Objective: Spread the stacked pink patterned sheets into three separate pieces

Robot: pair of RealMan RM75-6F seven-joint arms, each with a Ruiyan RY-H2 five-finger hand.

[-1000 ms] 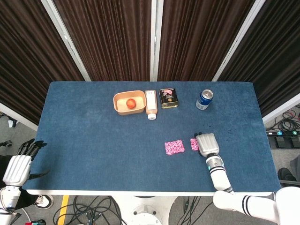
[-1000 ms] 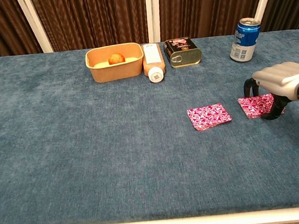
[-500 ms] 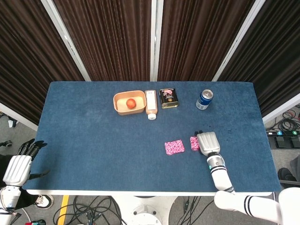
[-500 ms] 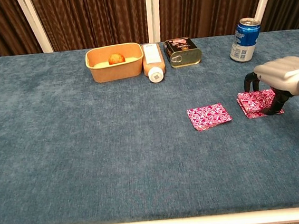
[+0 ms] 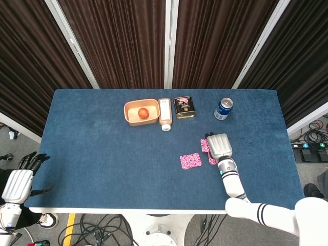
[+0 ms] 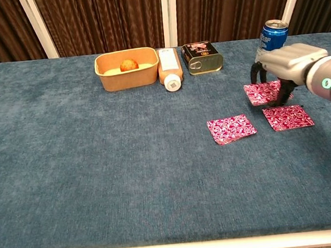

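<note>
Three pink patterned sheets are in view. One sheet [image 6: 231,129] [image 5: 190,161] lies flat near the table's middle. A second sheet [image 6: 288,117] [image 5: 212,160] lies just right of it, apart from it. My right hand [image 6: 286,65] [image 5: 219,146] holds the third sheet [image 6: 260,93] [image 5: 204,145] between its fingers, behind the second sheet and nearer the blue can. I cannot tell whether this sheet touches the cloth. My left hand [image 5: 18,183] hangs off the table's near left corner, fingers extended, holding nothing.
Along the back stand a tan bowl [image 6: 127,79] with an orange fruit, a lying bottle [image 6: 169,68], a dark tin [image 6: 201,57] and a blue can [image 6: 271,43]. The can is close behind my right hand. Blue cloth [image 6: 99,165] covers the table.
My right hand has moved away from the near edge toward the can, taking the top sheet with it. A separate sheet now lies uncovered where the stack was. The left hand has not moved.
</note>
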